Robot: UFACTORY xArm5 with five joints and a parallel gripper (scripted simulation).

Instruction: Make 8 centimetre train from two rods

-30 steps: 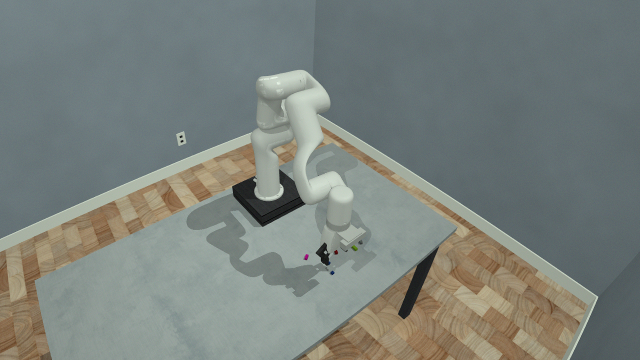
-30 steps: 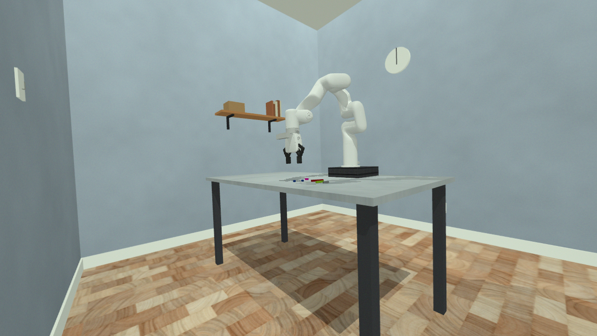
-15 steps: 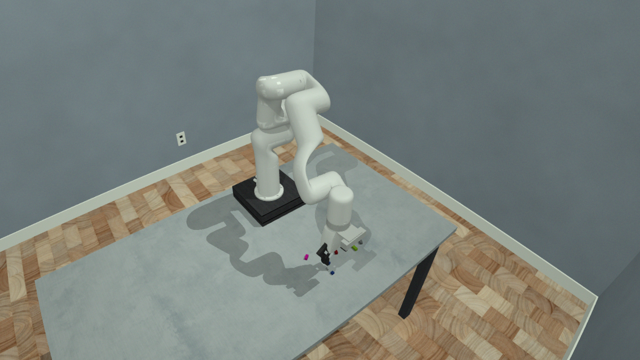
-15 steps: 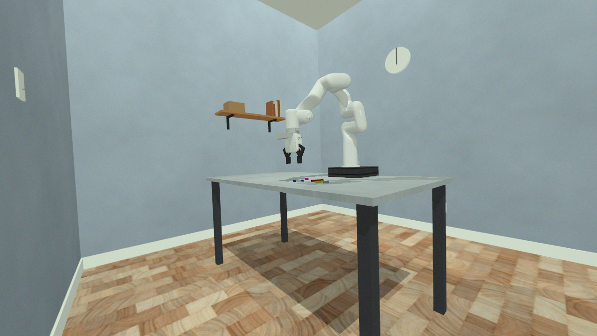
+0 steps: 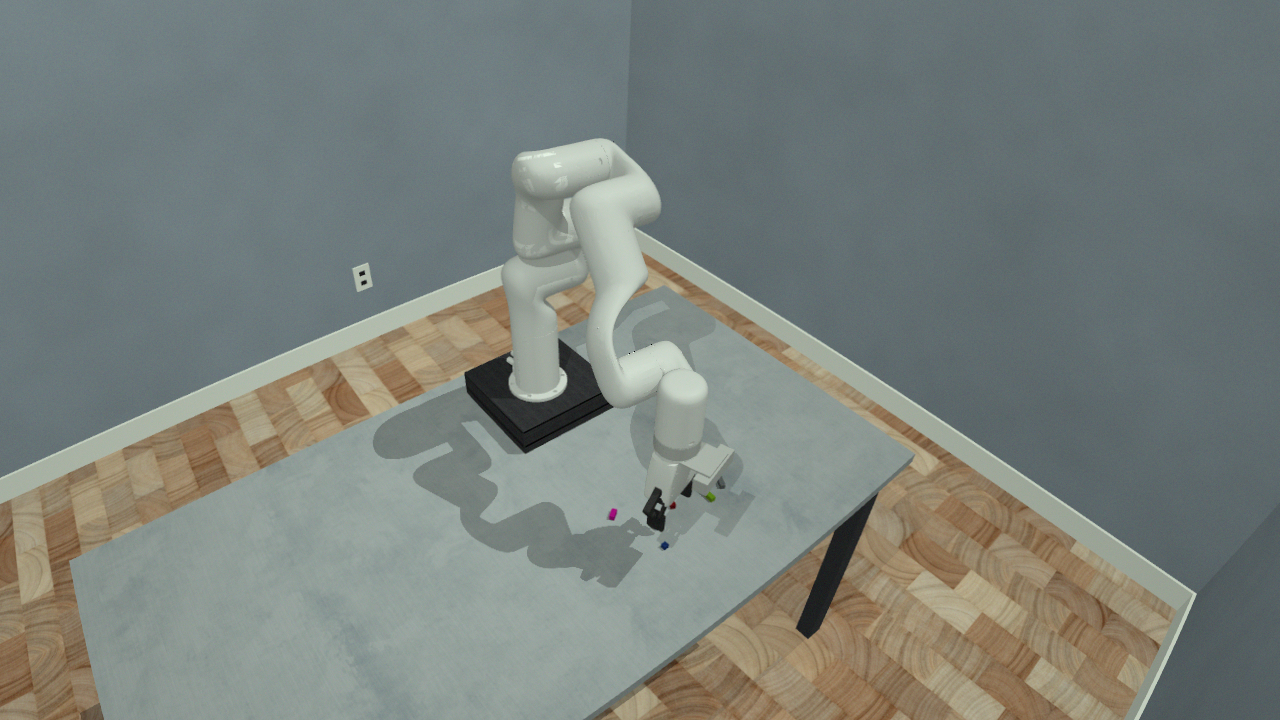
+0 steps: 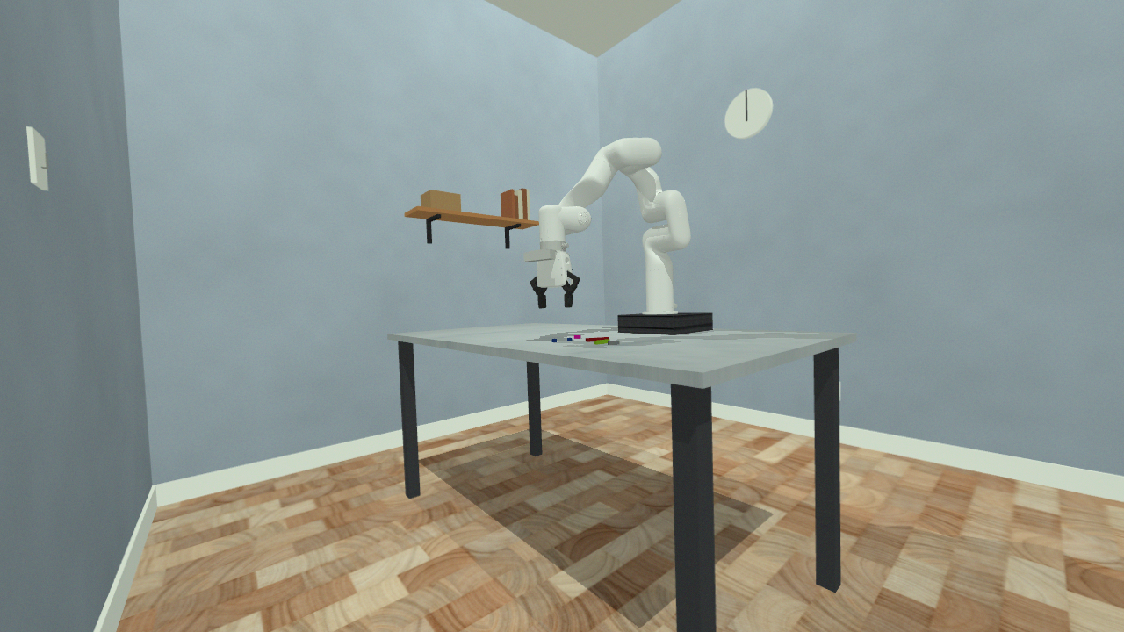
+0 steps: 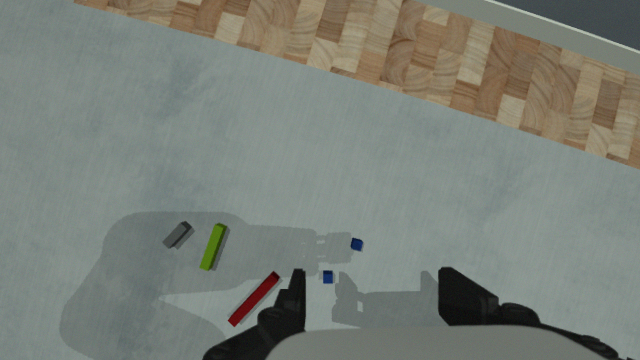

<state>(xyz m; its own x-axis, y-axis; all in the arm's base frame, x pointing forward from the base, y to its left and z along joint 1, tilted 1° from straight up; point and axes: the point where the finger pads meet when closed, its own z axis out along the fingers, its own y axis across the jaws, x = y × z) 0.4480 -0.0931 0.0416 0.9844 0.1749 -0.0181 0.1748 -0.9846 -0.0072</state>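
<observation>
My gripper [image 5: 669,503] [image 6: 553,299] [image 7: 371,291] is open and empty, hanging well above the grey table [image 5: 268,582] [image 6: 707,353] [image 7: 150,125]. In the wrist view a red rod [image 7: 254,298] [image 6: 595,339] lies flat on a slant beside my left finger. One blue cube [image 7: 327,276] lies below my fingers, a short way right of the red rod's far end and apart from it. A second blue cube [image 7: 356,244] [image 5: 665,544] lies a little farther out. A lime rod [image 7: 213,246] [image 5: 709,495] and a short grey rod [image 7: 177,234] lie side by side left of the red rod.
A magenta rod [image 5: 612,514] [image 6: 577,336] lies alone on the table, left of the gripper in the top view. The arm's black base [image 5: 537,402] stands at the back of the table. The table's edge and the wooden floor [image 7: 450,65] lie beyond the rods.
</observation>
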